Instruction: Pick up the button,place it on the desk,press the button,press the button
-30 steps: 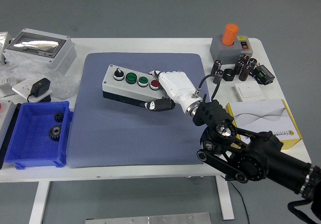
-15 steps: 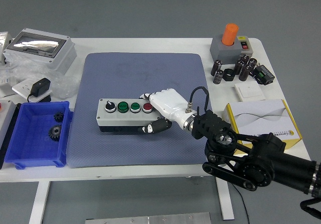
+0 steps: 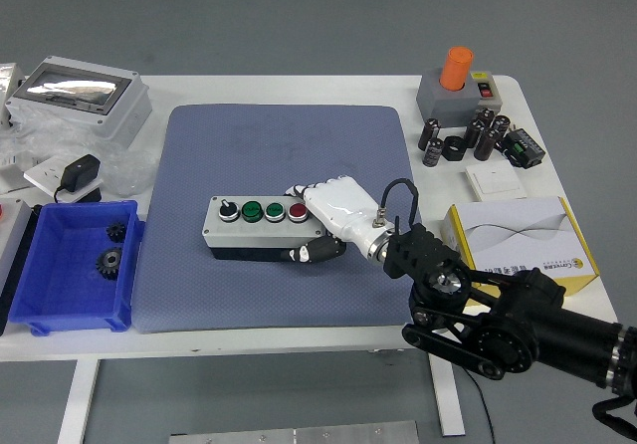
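The right hand (image 3: 333,220) is covering the button box's (image 3: 254,227) right end; its fingertips are hiding behind it.

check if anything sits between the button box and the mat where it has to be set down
Nothing visible does. The right hand grips the button box at its right end, low over bare blue mat. The blue bin sits off the mat's left edge.

the button box (image 3: 257,228) is a long grey case with a lighter lid and dark sides. along its top run a black knob (image 3: 228,208), two green buttons (image 3: 263,209) and a red button (image 3: 297,210). it lies flat and lengthwise on the blue mat (image 3: 279,145), nearer the mat's front edge than its back edge, its right end gripped by the white hand (image 3: 333,215).
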Robot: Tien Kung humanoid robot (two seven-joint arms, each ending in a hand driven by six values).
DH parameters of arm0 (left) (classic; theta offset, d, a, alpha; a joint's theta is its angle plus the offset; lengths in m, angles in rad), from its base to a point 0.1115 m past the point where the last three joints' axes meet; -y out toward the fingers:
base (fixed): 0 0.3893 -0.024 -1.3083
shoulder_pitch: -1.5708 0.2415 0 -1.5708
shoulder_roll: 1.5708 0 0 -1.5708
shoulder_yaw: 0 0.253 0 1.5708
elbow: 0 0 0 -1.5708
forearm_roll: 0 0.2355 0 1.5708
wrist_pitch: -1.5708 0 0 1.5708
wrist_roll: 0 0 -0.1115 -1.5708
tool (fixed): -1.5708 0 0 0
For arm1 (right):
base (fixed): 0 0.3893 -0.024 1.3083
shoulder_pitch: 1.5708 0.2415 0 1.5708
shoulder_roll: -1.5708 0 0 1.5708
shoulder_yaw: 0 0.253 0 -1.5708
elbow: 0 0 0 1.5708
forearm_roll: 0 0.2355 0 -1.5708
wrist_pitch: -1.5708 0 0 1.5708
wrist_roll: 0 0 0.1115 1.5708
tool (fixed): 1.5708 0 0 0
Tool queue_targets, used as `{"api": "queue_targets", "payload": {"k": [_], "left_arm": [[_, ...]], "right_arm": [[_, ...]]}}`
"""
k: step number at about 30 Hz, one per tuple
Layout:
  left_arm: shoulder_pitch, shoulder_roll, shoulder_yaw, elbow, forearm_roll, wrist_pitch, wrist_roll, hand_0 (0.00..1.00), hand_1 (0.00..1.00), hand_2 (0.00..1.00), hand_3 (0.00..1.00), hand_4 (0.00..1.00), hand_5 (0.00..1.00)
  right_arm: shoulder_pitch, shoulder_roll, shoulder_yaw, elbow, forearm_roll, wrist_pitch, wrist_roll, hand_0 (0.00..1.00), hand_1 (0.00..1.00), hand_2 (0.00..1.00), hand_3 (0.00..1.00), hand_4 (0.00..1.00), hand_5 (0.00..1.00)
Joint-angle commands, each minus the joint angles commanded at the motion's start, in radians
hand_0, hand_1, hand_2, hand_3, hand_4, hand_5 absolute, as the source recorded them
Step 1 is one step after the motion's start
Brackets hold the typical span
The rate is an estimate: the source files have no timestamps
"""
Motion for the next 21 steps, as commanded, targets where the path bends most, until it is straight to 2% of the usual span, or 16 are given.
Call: {"api": "queue_targets", "payload": {"k": [5,6,11,12,17,18,21], "left_arm": [[-0.001,0.001,0.001,0.000,-0.003,0.003,-0.004,0.767,0.746,0.720,0.834,0.881,0.693],[-0.001,0.002,0.000,0.000,-0.003,0.003,-0.005,0.767,0.746,0.719,0.833,0.880,0.693],[-0.001,0.003,0.001,0.000,-0.006,0.004,-0.005,0.767,0.746,0.719,0.833,0.880,0.693],[0.000,0.003,0.002,0.000,-0.006,0.004,-0.004,0.765,0.744,0.717,0.832,0.879,0.693],[-0.001,0.003,0.002,0.000,-0.006,0.002,-0.002,0.765,0.744,0.717,0.832,0.879,0.693],[-0.002,0.003,0.002,0.000,-0.006,0.001,-0.002,0.766,0.744,0.716,0.830,0.877,0.690],[-0.003,0.004,0.001,0.000,-0.004,-0.001,0.001,0.766,0.744,0.716,0.830,0.877,0.690]], "right_arm": [[0.001,0.000,-0.004,0.000,0.009,0.023,-0.005,0.048,0.213,0.430,0.453,0.263,0.002],[0.001,0.000,-0.004,0.001,0.008,0.028,-0.007,0.072,0.279,0.516,0.565,0.361,0.002],[0.001,-0.001,-0.002,0.004,0.000,0.052,-0.020,0.072,0.279,0.516,0.565,0.361,0.002],[0.001,0.000,-0.001,0.004,-0.002,0.056,-0.024,0.170,0.455,0.585,0.631,0.454,0.012],[0.002,0.000,0.009,0.005,-0.016,0.069,-0.045,0.170,0.455,0.585,0.631,0.454,0.012],[0.002,0.000,0.011,0.005,-0.019,0.071,-0.049,0.293,0.566,0.651,0.680,0.491,0.077],[0.002,-0.001,0.016,0.006,-0.025,0.075,-0.055,0.293,0.566,0.651,0.680,0.491,0.077]]}}
